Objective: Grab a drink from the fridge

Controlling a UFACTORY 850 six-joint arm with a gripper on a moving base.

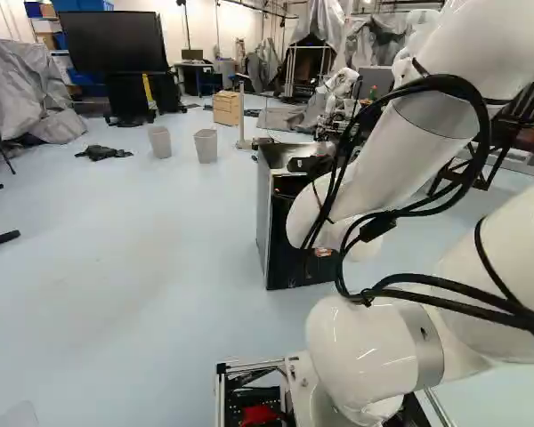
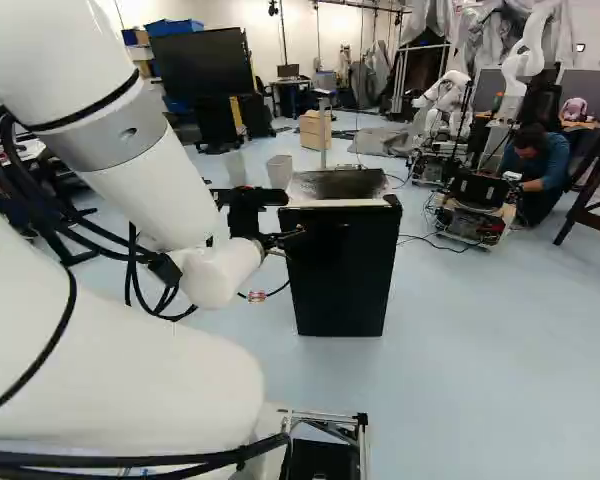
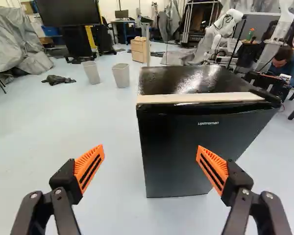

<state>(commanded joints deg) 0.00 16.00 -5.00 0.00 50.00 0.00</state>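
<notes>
Empty jaws stand wide open before a closed, black, box-shaped fridge (image 3: 181, 147).
The drink is nowhere in sight, presumably behind the fridge's door, so opening that comes first. The ribbed orange pads (image 3: 83, 164) are well apart, likely to leave room for the door's edge; the fridge stands on the pale blue floor (image 3: 112, 210), its front turned to the gripper, which suits a pull.

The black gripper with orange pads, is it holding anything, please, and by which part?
Nothing is held; the black, orange-padded gripper stands open.
</notes>
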